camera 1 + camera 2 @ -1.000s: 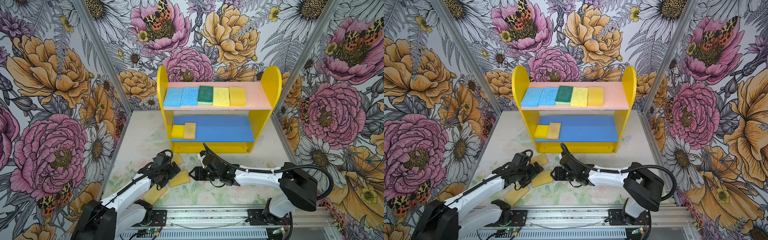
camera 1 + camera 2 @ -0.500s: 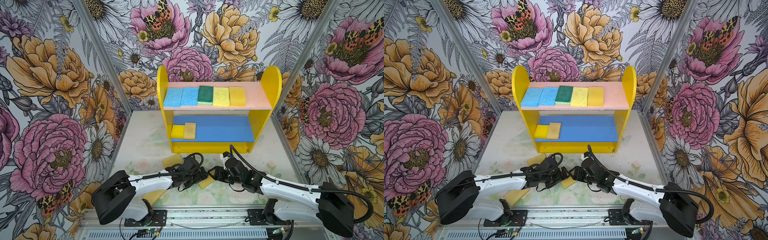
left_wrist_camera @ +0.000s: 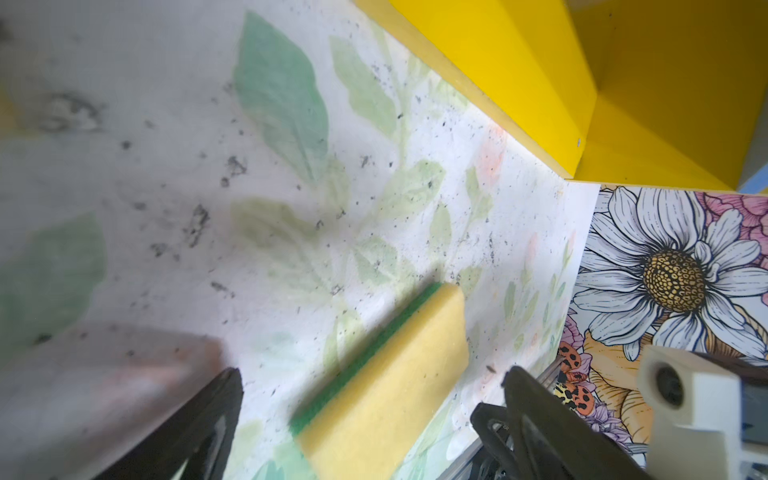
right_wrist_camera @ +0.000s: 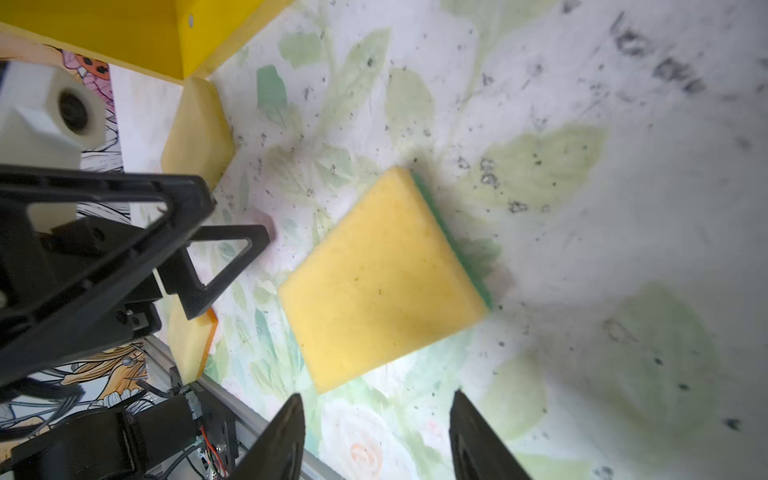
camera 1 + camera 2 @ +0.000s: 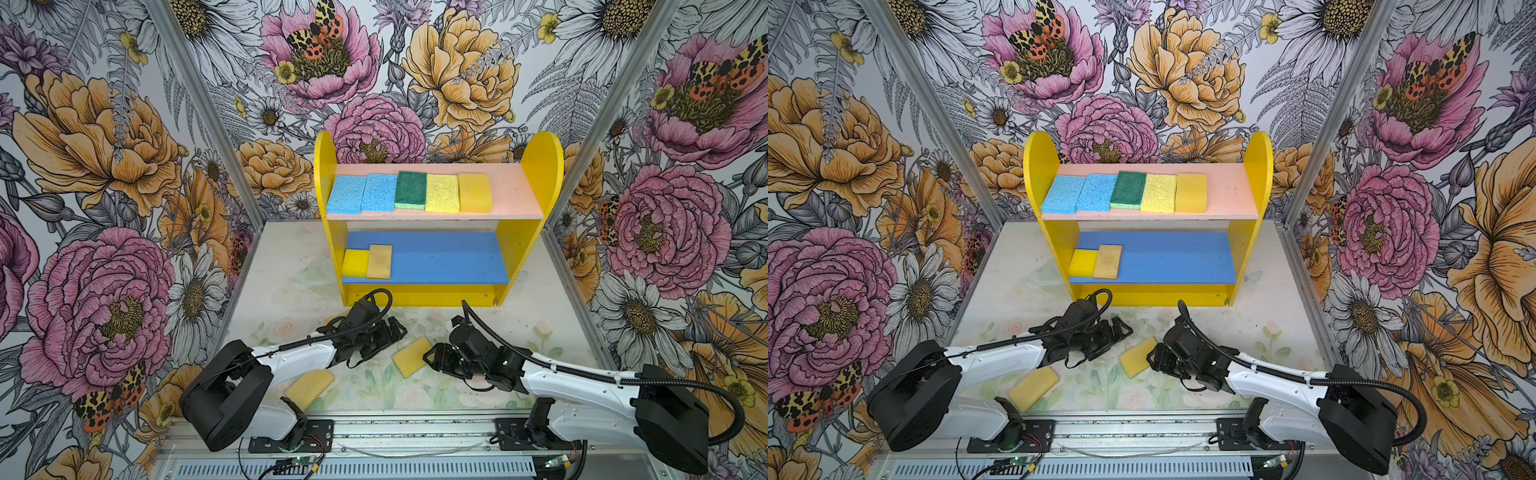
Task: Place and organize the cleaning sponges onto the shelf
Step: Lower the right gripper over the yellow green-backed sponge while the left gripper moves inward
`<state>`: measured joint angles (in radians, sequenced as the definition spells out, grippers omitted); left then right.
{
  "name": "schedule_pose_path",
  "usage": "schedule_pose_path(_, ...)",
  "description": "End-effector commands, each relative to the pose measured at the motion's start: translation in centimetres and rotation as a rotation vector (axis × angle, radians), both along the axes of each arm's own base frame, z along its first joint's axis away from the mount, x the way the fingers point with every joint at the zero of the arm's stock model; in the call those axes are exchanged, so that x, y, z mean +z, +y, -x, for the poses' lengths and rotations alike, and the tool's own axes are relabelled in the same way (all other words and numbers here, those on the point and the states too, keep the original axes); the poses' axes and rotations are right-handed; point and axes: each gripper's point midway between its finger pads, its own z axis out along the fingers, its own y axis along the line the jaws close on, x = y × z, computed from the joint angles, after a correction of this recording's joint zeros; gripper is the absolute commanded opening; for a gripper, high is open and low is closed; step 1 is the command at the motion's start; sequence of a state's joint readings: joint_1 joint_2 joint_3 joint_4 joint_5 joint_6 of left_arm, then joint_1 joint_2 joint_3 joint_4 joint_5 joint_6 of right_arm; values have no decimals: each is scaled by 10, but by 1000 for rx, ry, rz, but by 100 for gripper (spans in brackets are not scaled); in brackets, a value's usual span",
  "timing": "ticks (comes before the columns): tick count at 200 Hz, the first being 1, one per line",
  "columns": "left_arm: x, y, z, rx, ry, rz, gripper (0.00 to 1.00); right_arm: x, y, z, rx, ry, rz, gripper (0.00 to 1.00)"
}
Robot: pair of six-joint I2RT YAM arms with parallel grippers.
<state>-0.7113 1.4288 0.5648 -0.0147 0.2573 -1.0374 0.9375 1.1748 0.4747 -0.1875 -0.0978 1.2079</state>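
Note:
The shelf (image 5: 540,166) stands at the back. Its pink upper board (image 5: 513,191) carries a row of several cleaning sponges (image 5: 411,189). The blue lower board (image 5: 449,257) has two more at its left end (image 5: 379,262). A tan-yellow sponge with a green underside (image 5: 412,356) (image 5: 1138,356) lies flat on the table between my grippers. My left gripper (image 5: 386,343) (image 3: 372,372) is open wide, its fingers short of that sponge (image 3: 386,382), to its back left. My right gripper (image 5: 430,359) (image 4: 376,397) is open and empty, its tips just short of the sponge (image 4: 382,282).
Another tan sponge (image 5: 309,388) (image 4: 191,340) lies by the left arm near the front metal rail (image 5: 415,432). A third (image 4: 199,129) sits by the shelf's front left corner, mostly hidden under the left gripper in both top views. Floral walls enclose the table.
Both grippers have moved right, from the table's left side toward its middle. The green-backed sponge has shifted right with them and now lies between the two grippers.

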Motion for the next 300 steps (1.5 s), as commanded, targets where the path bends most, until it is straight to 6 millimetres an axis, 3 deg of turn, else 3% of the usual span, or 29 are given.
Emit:
schedule_pose_path(1,11,-33,-4,-108,-60,85,99,-6,0,-1,-5,12,14,59)
schedule_pose_path(30,-3,-52,13,-151,-34,65,99,-10,-3,-14,-30,6,2,60)
schedule_pose_path(72,-14,-48,36,-104,11,127,99,-13,1,-36,-49,5,-63,61)
schedule_pose_path(128,12,-48,50,-102,-3,224,99,-6,19,-63,-20,-10,-78,61)
schedule_pose_path(154,16,-32,40,-74,-2,234,99,-4,18,-62,-3,2,-50,61)
schedule_pose_path(188,27,4,28,-62,-44,193,99,-3,-3,-51,-34,-5,-30,61)
schedule_pose_path(230,56,40,23,-59,-136,150,99,2,-9,-39,-20,-3,-45,61)
schedule_pose_path(261,56,57,21,-8,-140,216,99,8,1,-40,45,-8,-52,61)
schedule_pose_path(300,57,59,19,-11,-138,273,99,-4,-4,-41,27,17,-12,62)
